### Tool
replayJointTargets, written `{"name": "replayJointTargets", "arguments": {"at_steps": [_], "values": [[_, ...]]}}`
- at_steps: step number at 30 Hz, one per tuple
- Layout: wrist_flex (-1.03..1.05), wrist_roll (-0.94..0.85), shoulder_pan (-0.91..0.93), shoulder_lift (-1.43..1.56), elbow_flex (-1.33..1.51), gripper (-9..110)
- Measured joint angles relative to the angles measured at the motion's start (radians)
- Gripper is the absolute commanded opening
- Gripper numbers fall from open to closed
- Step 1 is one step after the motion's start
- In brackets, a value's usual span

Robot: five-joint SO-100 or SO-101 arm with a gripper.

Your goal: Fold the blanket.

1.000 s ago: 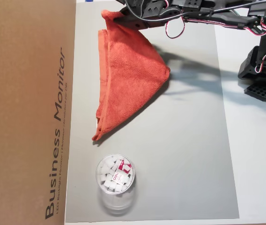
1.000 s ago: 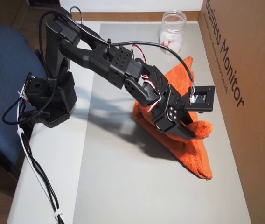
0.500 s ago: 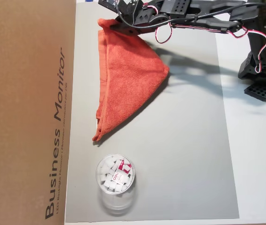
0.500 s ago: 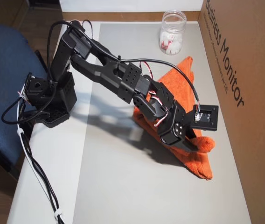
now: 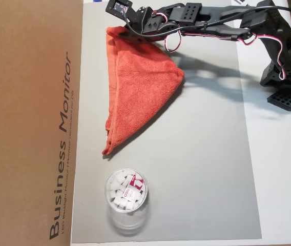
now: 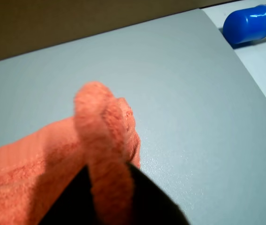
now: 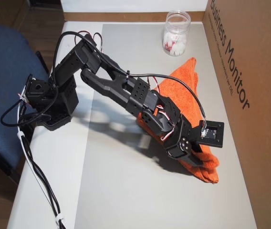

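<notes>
Compared with a second ago, the arm (image 7: 126, 88) is reaching further out and lower, and the gripper (image 7: 200, 160) is sitting closer to the far corner of the blanket (image 5: 135, 87), which is lying flatter now instead of being lifted.

In an overhead view the blanket is lying folded into a rough triangle on the grey mat (image 5: 202, 169), filling the upper left part of it, with its long hemmed edge running alongside the cardboard box (image 5: 27, 123) at the left of the frame. The gripper (image 5: 122, 32) is working at the blanket's top corner, near the upper edge of the frame.

The wrist view is showing it best: the dark fingers (image 6: 147, 199) are pinching a bunched-up roll of the orange cloth (image 6: 107, 145) between them, so the pincer is nearly closed with the blanket corner caught in it, the cloth poking up just above the mat (image 6: 180, 93).

A clear cup (image 5: 126, 197) full of small white pieces is standing on the mat in the lower left, just below the blanket's bottom tip and not touching it. Something blue (image 6: 250, 22) is peeking in at the wrist view's upper right, off the mat.
</notes>
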Motion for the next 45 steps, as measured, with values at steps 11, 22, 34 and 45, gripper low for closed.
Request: {"name": "replayJointTargets", "arguments": {"at_steps": [11, 22, 34, 45], "values": [[-0.074, -0.005, 0.002, -0.009, 0.000, 15], [-0.071, 0.186, 0.069, -0.011, 0.000, 14], [-0.071, 0.431, 0.112, -0.005, 0.110, 10], [-0.071, 0.431, 0.147, 0.172, 0.258, 10]]}}
